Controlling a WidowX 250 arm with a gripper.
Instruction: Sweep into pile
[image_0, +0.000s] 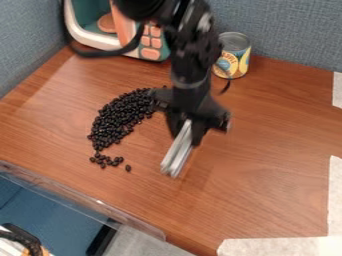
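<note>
Left of centre on a brown wood-grain table (267, 165), small round black beans (119, 117) lie in a curved band, a few strays (118, 160) near the front edge (100, 202). Beside them, a black two-finger gripper (187, 132) pinches a slanted, pale grey blade (176, 156). A hasty sweep toward that edge could roll strays off; a blade held too high might skim over them.

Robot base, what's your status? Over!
Tool grips silver bar. Black beans in curved heap, few strays in front. Can near back wall, away from beans.
</note>
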